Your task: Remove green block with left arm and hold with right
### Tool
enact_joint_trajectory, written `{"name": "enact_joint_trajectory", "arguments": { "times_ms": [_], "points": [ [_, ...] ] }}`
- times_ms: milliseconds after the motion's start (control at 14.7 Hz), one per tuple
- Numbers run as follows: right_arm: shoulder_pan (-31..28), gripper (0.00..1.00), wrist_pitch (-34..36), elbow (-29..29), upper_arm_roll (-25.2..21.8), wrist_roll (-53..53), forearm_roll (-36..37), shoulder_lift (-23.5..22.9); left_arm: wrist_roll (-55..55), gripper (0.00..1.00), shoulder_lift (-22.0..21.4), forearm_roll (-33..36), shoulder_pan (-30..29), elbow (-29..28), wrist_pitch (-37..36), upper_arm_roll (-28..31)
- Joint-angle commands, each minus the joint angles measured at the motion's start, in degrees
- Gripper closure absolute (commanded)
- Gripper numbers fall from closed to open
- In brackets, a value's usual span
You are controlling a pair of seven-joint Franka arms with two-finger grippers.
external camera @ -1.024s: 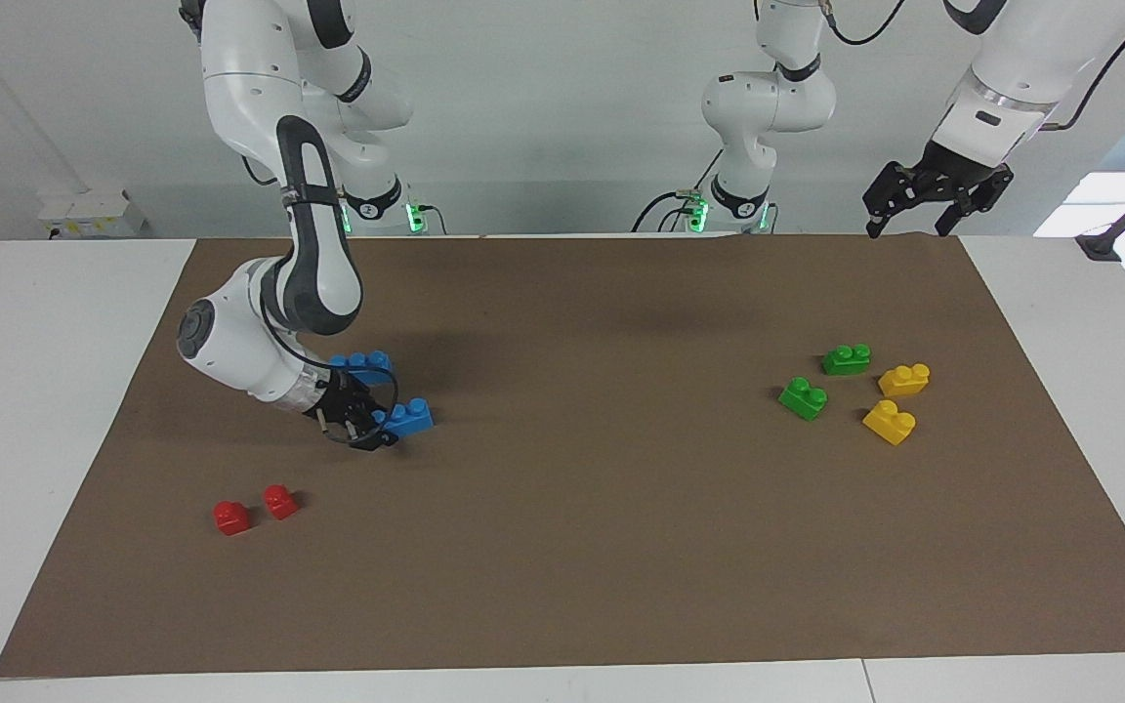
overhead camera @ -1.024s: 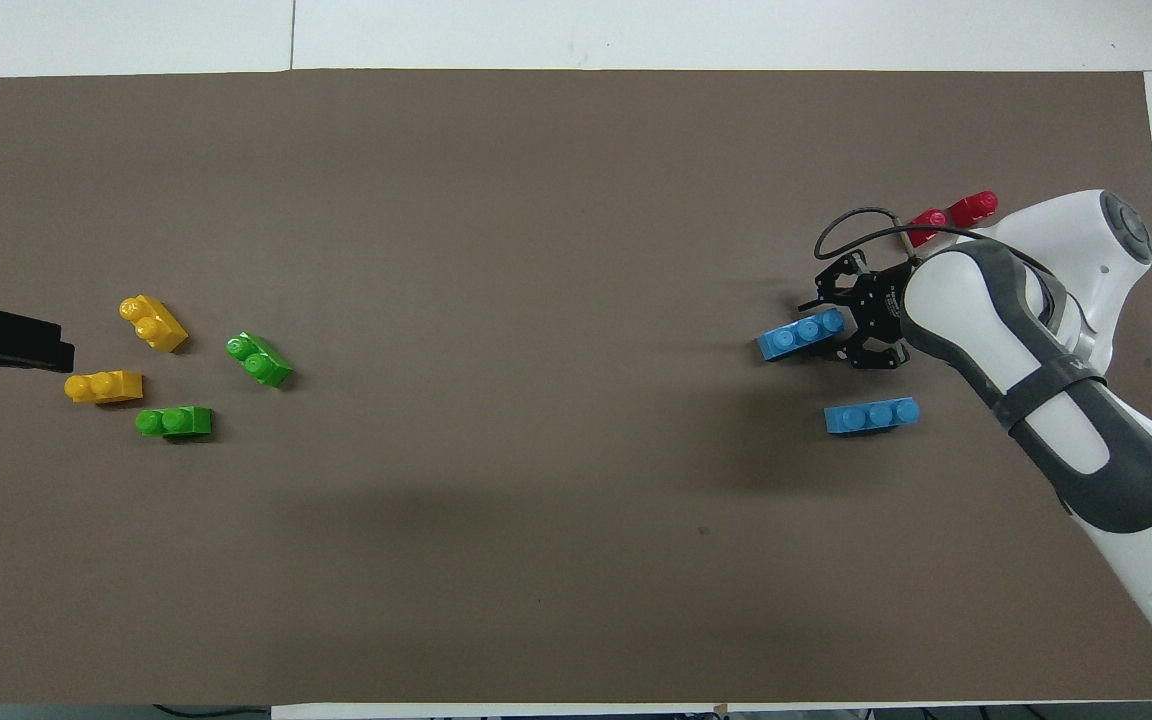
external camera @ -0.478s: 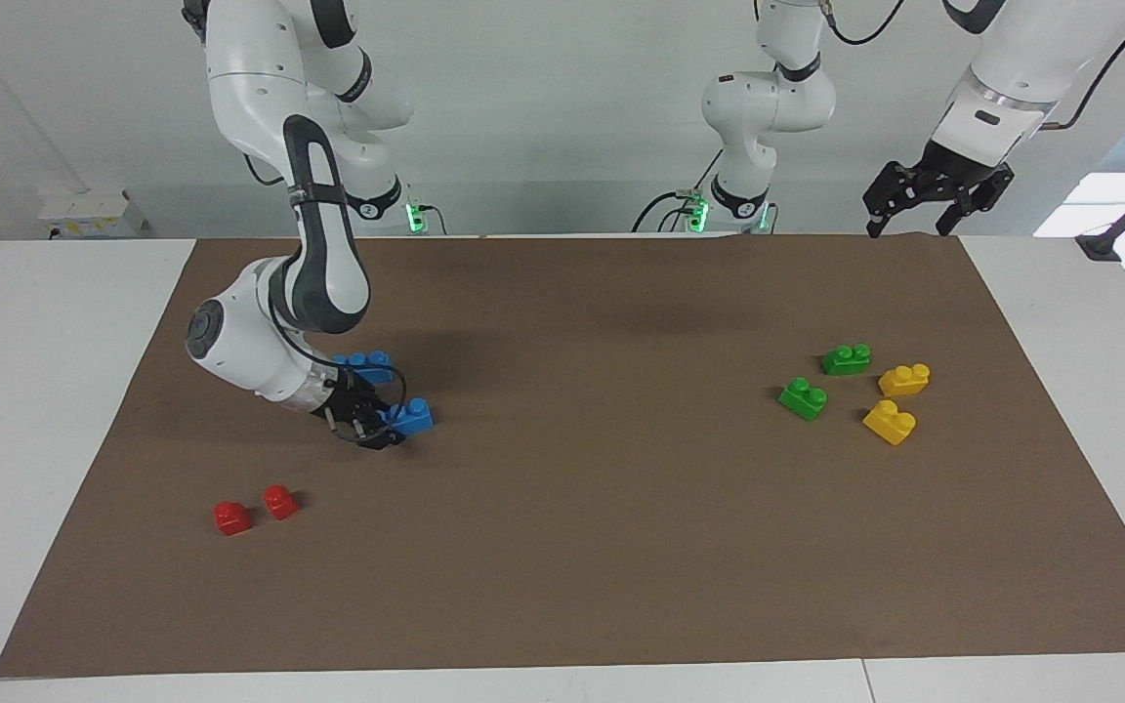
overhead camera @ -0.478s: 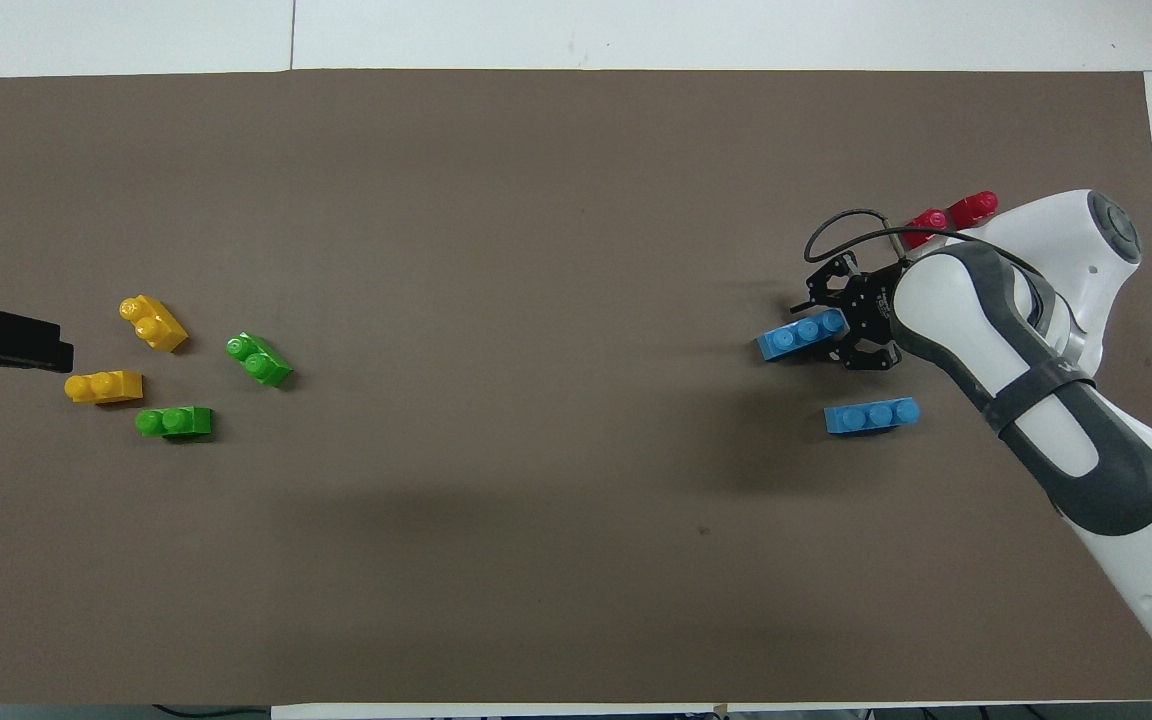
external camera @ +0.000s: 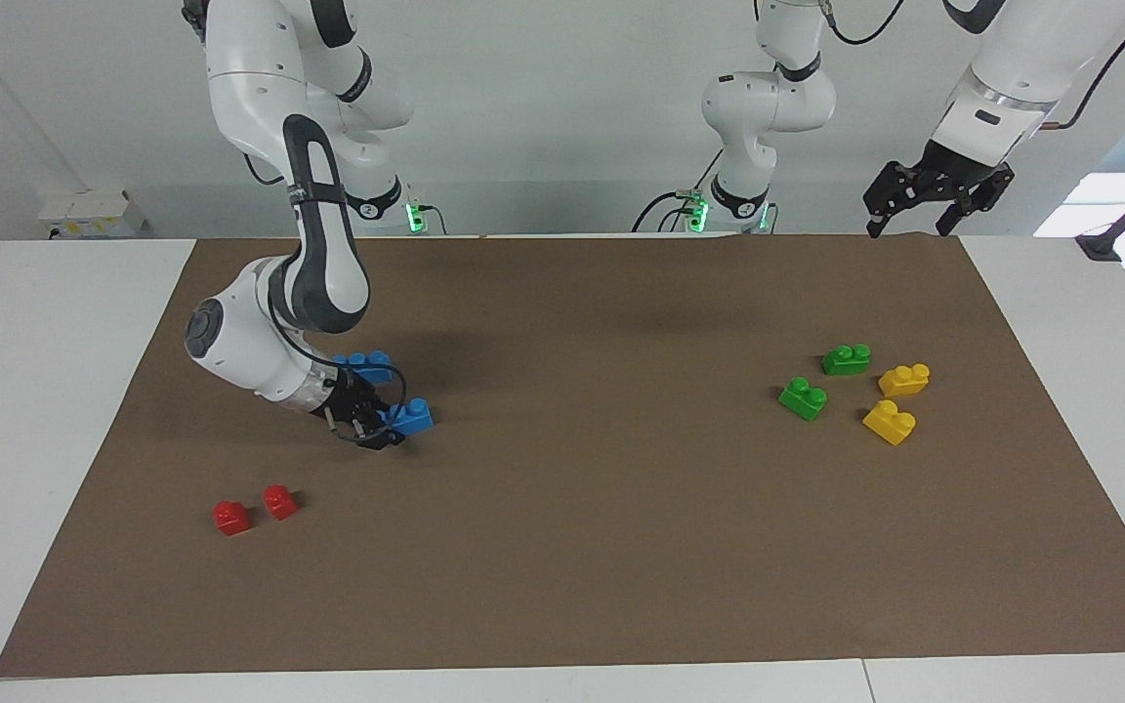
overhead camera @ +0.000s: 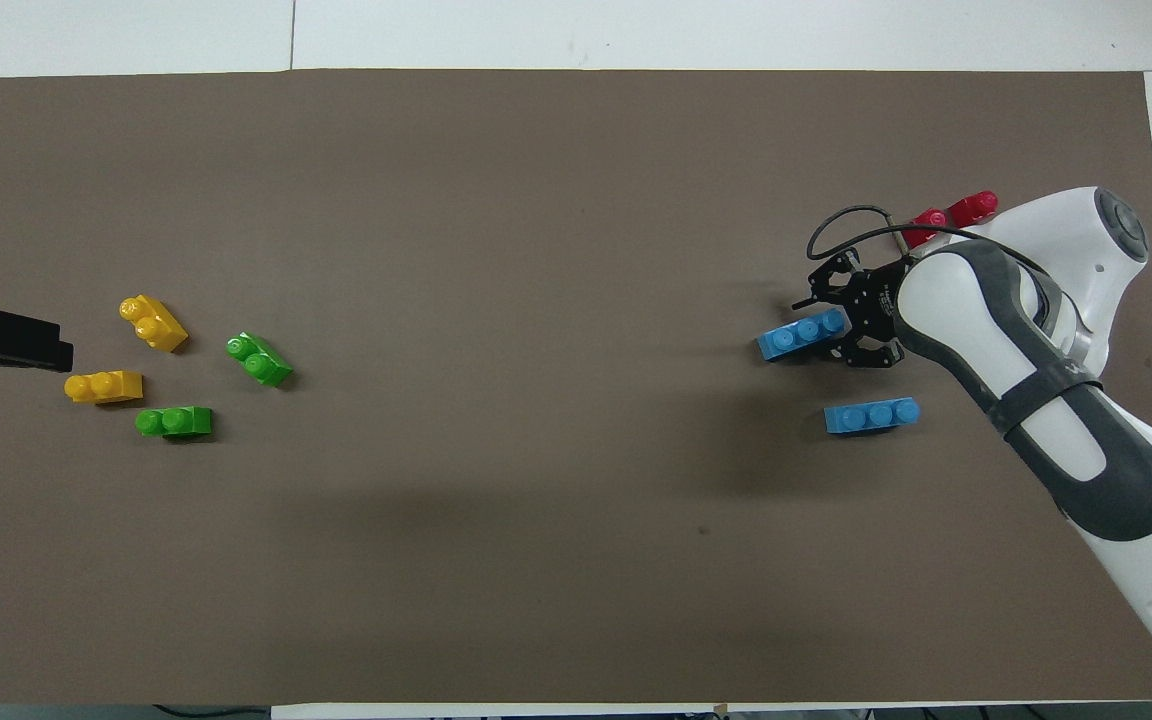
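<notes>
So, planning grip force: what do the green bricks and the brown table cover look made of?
The green bricks look like hard moulded plastic: glossy, with highlights on the round studs. The brown cover looks like matte paper or thin card: no shine, straight cut edges; I can't be sure.

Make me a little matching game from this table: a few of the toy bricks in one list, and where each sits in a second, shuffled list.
Things:
1. red bricks
2. yellow bricks
3. blue brick
4. green blocks

Places:
A. at the right gripper
B. beside the yellow bricks
C. left arm's end, nearest the mat's edge
D. right arm's end, farthest from the robots

Pairs: 1-D, 2-C, 3-A, 4-B
</notes>
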State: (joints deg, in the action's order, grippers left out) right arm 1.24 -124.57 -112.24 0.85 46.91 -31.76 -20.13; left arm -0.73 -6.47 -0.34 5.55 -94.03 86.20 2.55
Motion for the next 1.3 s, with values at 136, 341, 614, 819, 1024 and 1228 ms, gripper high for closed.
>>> {"name": "enact_joint_trajectory", "arguments": {
  "times_ms": [136, 341, 614, 819, 1024, 1228],
  "points": [
    [-0.2, 0.29, 3.5, 0.0, 0.1, 2.7, 1.2, 3.8, 0.6, 0.00, 0.0, 1.0, 0.4, 0.8, 0.2, 0.3],
    [-0.2, 0.20, 7.7, 0.2, 0.0, 4.3, 1.4, 7.3, 0.5, 0.00, 0.0, 1.0, 0.4, 0.9, 0.3, 0.3],
    [-0.7, 0.10, 12.8, 1.1, 0.0, 6.0, 3.7, 11.7, 0.5, 0.00, 0.1, 1.0, 0.3, 1.0, 0.3, 0.3],
    [-0.9, 0.03, 15.6, 2.9, -0.1, 6.4, 4.9, 13.4, 0.5, 0.00, 0.1, 1.0, 0.3, 1.0, 0.4, 0.3],
    [-0.2, 0.02, 16.7, 4.6, 0.2, 5.7, 11.3, 16.1, 0.4, 0.00, 0.1, 1.0, 0.3, 1.0, 0.4, 0.3],
    [-0.2, 0.02, 18.7, 5.9, 0.4, 1.4, 13.7, 19.2, 0.2, 0.00, 0.1, 1.0, 0.3, 1.0, 0.8, 0.2]
  ]
}}
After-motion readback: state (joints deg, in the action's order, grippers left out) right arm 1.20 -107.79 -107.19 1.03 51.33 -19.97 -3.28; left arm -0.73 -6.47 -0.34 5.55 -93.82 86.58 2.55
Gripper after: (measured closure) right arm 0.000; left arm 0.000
